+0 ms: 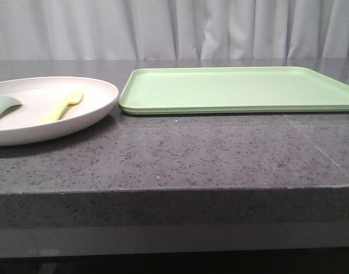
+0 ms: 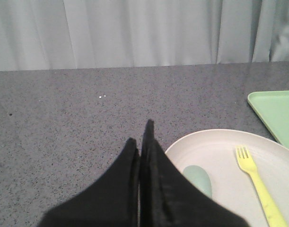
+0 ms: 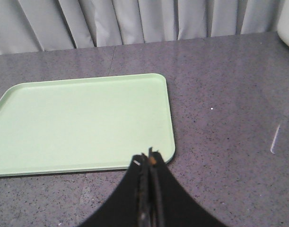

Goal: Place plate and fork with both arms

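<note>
The fork point(image 1: 61, 106) lies on the plate point(image 1: 77, 123), just beside the green tray point(image 1: 237, 88). Both grippers, left gripper point(image 2: 140, 135) and right gripper point(image 3: 149, 158), have jaws pressed together, holding nothing, ready to start

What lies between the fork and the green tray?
Only the plate's bare surface and rim, then a narrow strip of table. The front view shows nothing else between the fork and the tray.

We see a flat green tray point(image 1: 237, 88) lying on a dark speckled stone table point(image 1: 180, 154), just ahead of the right arm's tip. A grey-green spoon point(image 2: 198, 178) sits right beside the left arm's tip. Pale curtains point(image 1: 174, 28) hang far behind.
</note>
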{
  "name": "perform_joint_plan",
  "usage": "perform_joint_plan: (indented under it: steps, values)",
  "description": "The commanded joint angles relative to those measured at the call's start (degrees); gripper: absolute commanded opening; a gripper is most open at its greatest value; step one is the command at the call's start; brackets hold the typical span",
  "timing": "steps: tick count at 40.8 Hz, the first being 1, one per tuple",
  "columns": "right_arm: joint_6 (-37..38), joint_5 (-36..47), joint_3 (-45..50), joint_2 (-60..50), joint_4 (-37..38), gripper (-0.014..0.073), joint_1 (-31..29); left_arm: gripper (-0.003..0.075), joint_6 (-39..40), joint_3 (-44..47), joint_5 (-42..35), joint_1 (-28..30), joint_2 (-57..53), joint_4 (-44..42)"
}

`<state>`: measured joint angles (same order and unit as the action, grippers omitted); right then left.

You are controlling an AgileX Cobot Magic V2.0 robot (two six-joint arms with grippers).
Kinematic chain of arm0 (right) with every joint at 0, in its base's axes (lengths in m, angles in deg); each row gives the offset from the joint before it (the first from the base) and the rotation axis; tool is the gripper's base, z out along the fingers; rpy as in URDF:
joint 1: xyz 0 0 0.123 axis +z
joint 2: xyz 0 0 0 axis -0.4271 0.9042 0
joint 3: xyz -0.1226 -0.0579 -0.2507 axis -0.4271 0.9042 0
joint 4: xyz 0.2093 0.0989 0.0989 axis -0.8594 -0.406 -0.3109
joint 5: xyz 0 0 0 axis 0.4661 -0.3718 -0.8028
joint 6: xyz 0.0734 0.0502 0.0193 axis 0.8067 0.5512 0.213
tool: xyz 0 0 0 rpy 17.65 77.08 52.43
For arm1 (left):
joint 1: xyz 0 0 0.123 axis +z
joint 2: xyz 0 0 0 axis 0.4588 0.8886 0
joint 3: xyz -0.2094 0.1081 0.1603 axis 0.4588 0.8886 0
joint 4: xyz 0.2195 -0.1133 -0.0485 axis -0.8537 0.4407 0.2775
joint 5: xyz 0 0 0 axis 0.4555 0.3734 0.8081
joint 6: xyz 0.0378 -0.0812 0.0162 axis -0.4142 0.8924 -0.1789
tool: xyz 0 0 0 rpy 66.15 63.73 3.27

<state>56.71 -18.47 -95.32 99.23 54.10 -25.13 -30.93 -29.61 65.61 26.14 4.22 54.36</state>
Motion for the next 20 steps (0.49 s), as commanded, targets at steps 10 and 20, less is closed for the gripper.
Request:
perform_joint_plan:
  steps: [10, 20]
  values:
    - [-0.4, 5.1, -2.1, 0.4, 3.1, 0.0429, -0.3, 0.0454, 0.0, -2.2, -4.5, 0.1, 1.1, 1.5]
    - [-0.4, 5.1, -2.1, 0.4, 3.1, 0.0603, -0.3, 0.0682, 0.0, -1.0, -4.3, 0.1, 1.1, 1.8]
